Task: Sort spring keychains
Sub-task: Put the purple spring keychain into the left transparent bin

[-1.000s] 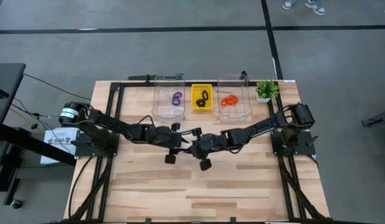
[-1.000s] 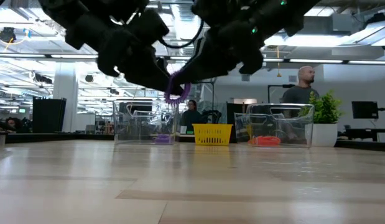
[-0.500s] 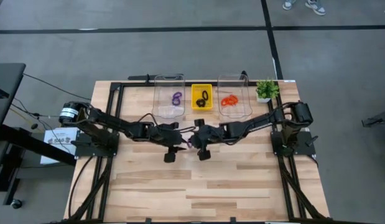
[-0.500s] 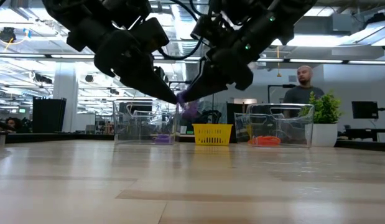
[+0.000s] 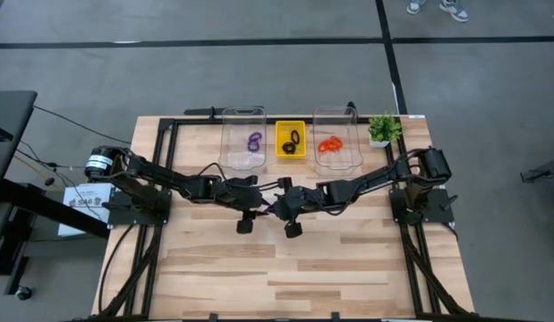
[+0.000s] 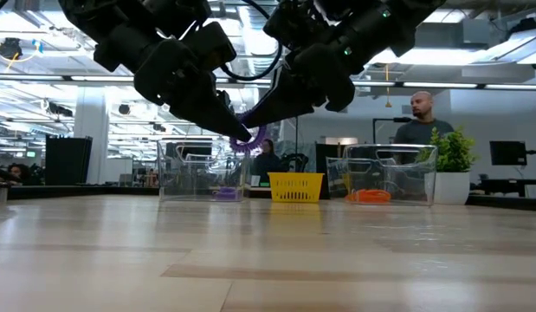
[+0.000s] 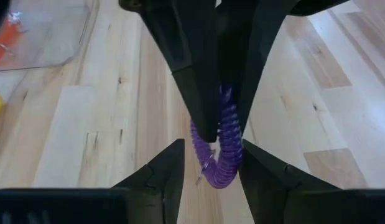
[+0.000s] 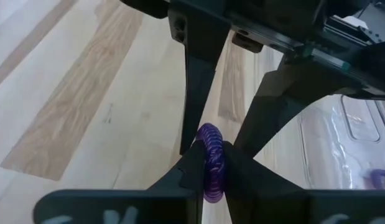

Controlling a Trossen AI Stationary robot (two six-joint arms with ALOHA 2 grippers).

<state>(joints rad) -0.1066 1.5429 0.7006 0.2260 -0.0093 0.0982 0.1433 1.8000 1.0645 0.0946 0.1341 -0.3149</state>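
Wooden table (image 5: 285,268) fills the centre of the high view, with both dark arms reaching inward from the left and right edges and meeting just below the frame's middle. Along the table's upper edge stand, from left to right: a clear bin (image 5: 242,136) holding a purple keychain (image 5: 254,141), a yellow tray (image 5: 290,139) holding a black keychain (image 5: 293,139), a second clear bin (image 5: 337,139) holding orange-red keychains (image 5: 329,144), and a small potted plant (image 5: 382,130).

In the low view the two arms cross the upper frame and leave the bins behind them in clear view; a person (image 6: 419,121) stands in the room at right.

Right gripper (image 8: 209,160): jaws clamped on a purple spring keychain (image 8: 211,158), held in the air over the table, centre frame. Left gripper (image 7: 208,163): jaws apart, one finger on either side of the same loop, facing the right gripper tip to tip.
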